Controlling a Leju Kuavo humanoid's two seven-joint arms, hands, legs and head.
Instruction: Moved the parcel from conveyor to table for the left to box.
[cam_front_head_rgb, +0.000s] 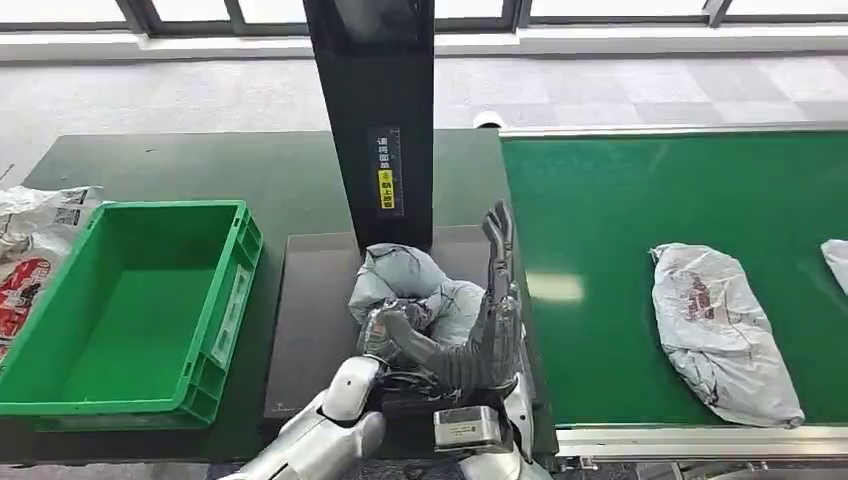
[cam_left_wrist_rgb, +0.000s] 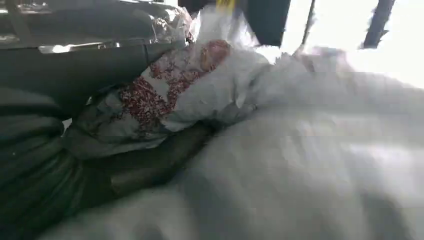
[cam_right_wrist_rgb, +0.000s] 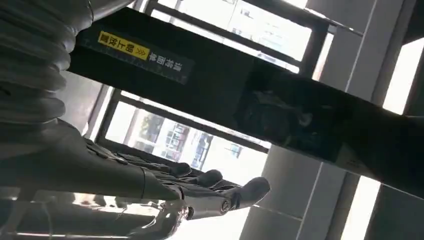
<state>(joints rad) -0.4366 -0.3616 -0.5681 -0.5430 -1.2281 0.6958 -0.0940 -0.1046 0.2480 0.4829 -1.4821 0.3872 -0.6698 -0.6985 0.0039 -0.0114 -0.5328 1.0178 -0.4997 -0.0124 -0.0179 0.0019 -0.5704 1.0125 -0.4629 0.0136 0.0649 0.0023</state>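
Observation:
A crumpled grey parcel (cam_front_head_rgb: 410, 285) lies on the dark platform (cam_front_head_rgb: 310, 320) of the table, just in front of the black post (cam_front_head_rgb: 385, 120). My left hand (cam_front_head_rgb: 385, 340) grips the parcel's near side. In the left wrist view the parcel (cam_left_wrist_rgb: 300, 165), with a red print on its plastic, presses against that hand's dark fingers (cam_left_wrist_rgb: 150, 165). My right hand (cam_front_head_rgb: 497, 300) stands beside the parcel's right side with its fingers straight up and apart. In the right wrist view the right hand (cam_right_wrist_rgb: 150, 180) holds nothing.
An empty green crate (cam_front_head_rgb: 235, 290) stands left of the platform. Plastic bags (cam_front_head_rgb: 30, 250) lie beside it at the table's left edge. On the green conveyor (cam_front_head_rgb: 620, 200) to the right lie another grey parcel (cam_front_head_rgb: 720, 330) and part of a third (cam_front_head_rgb: 838, 260).

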